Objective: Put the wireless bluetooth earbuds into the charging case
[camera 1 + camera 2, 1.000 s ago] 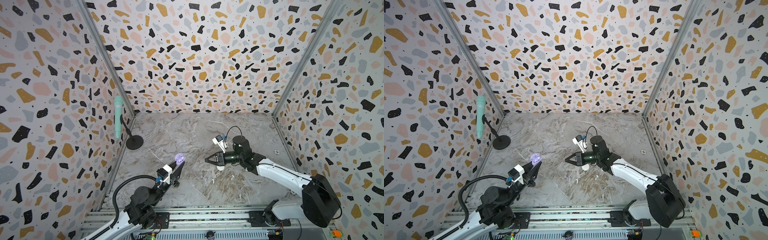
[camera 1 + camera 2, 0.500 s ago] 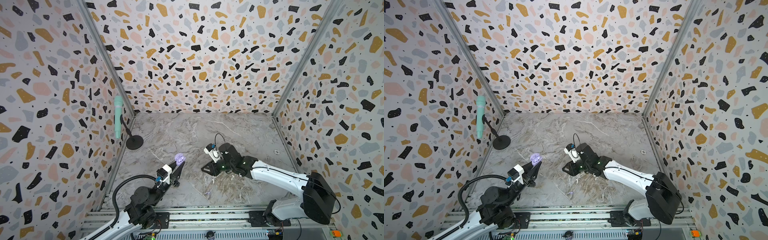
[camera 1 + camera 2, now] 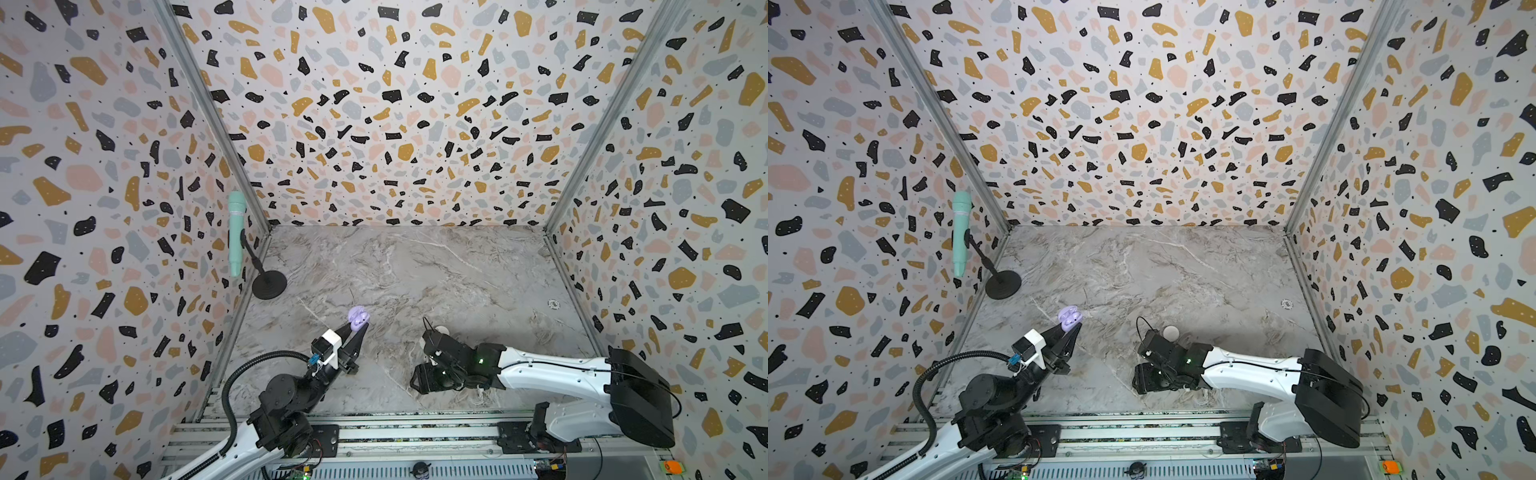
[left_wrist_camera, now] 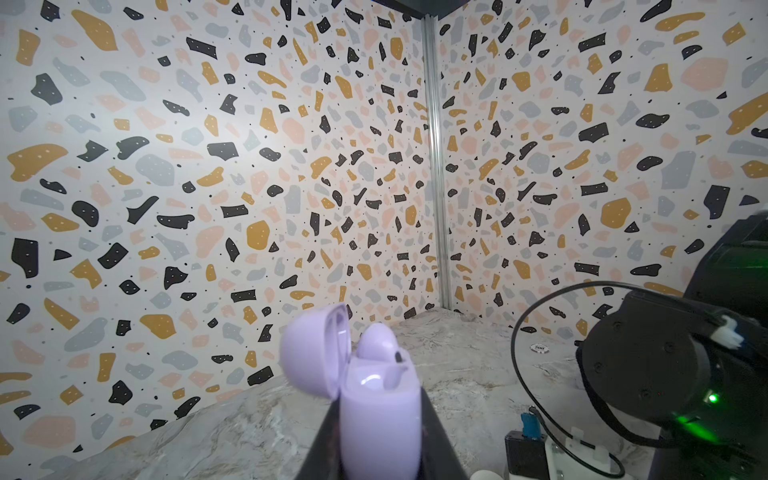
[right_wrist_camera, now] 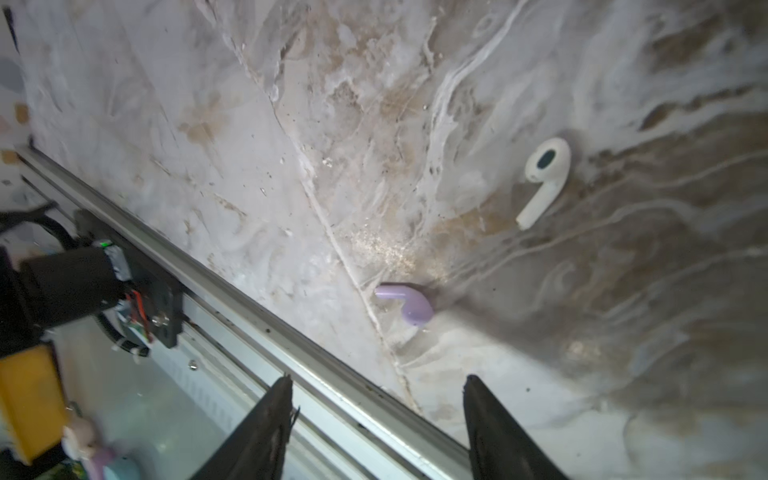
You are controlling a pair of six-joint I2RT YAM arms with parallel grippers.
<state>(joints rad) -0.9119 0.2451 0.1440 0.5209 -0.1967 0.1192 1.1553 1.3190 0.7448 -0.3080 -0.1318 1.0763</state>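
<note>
Terrazzo walls (image 3: 415,124) enclose a marbled worktop (image 3: 415,270). The left tool (image 3: 359,329) pinches the open lavender case (image 4: 378,415) aloft, with one bud (image 4: 376,340) already seated. The right tool (image 5: 378,379), spread and empty, hovers near the loose lavender earbud (image 5: 409,305); the white earbud (image 5: 542,178) lies farther off. It should probably straddle the bud squarely, then close gently.

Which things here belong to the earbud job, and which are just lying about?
Job:
- lavender case, open, held by left gripper
- seated earbud in that case
- loose lavender earbud
- white earbud
- white case
- right gripper, open

Lying about:
- microphone on its stand
- chip
</note>
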